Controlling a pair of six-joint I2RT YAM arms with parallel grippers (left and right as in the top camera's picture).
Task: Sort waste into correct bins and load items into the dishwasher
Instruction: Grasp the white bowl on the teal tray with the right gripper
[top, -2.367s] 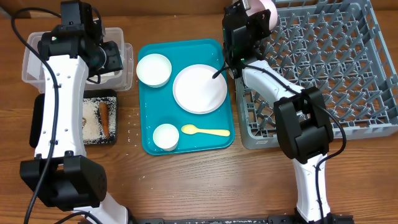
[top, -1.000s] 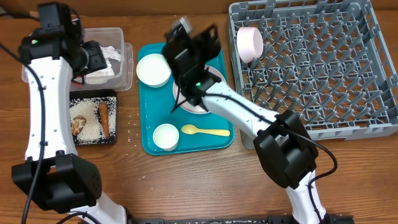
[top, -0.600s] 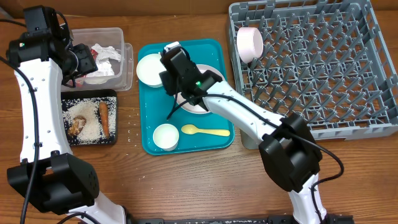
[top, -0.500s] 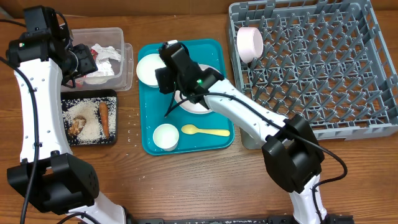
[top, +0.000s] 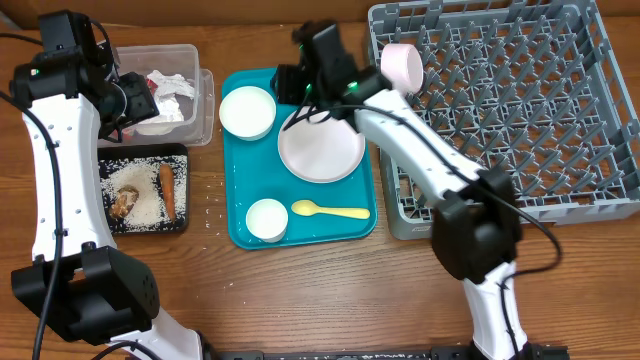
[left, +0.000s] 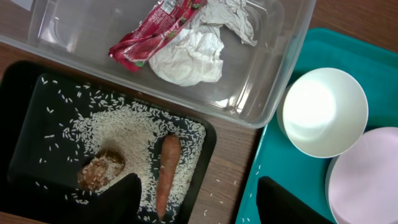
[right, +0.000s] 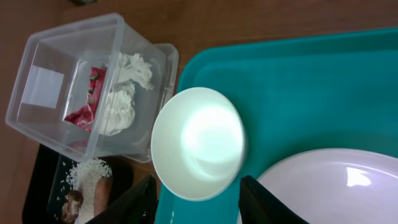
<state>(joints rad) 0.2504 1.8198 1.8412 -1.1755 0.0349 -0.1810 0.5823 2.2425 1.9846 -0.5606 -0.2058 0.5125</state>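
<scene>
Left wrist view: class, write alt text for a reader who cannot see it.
Seen from above, a clear tub holds a red wrapper and crumpled paper; beside it a black tray holds rice, a brown lump and a carrot stick. The open left gripper hangs empty; a white bowl sits on the teal tray.

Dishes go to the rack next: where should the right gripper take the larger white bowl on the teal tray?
Probably its rim, from straight above, one finger inside and one outside: the larger white bowl sits upright, mouth up, thin rim exposed.
</scene>
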